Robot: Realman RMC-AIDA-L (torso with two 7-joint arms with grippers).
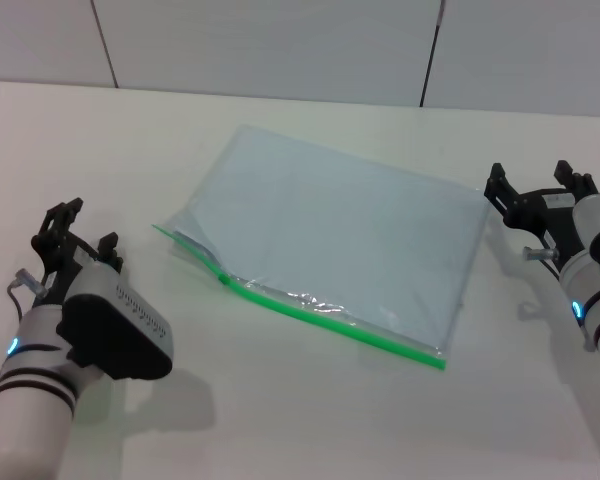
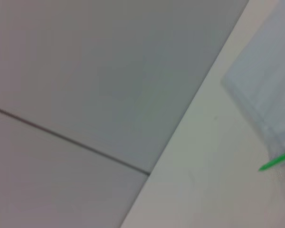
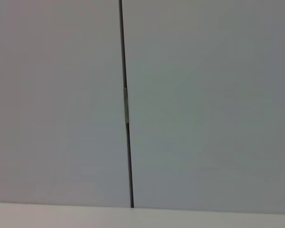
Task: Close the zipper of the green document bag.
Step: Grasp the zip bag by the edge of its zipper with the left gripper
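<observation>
Both grippers sit with fingers spread and hold nothing: the left gripper is off to the left of the green document bag, the right gripper just beside its far right corner. The bag lies flat and slanted on the white table, its zipper along the near edge, gaping at the left end. The left wrist view catches the bag's corner and the green tip; the right wrist view shows only wall and a strip of table.

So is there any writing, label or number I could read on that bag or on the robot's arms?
None that can be read.
Green document bag: no print shows on it or on its zipper.
Left end effector: its grey housing has a row of tiny marks, too small to read.
Right end effector: no readable text.
Table and wall: plain.
</observation>
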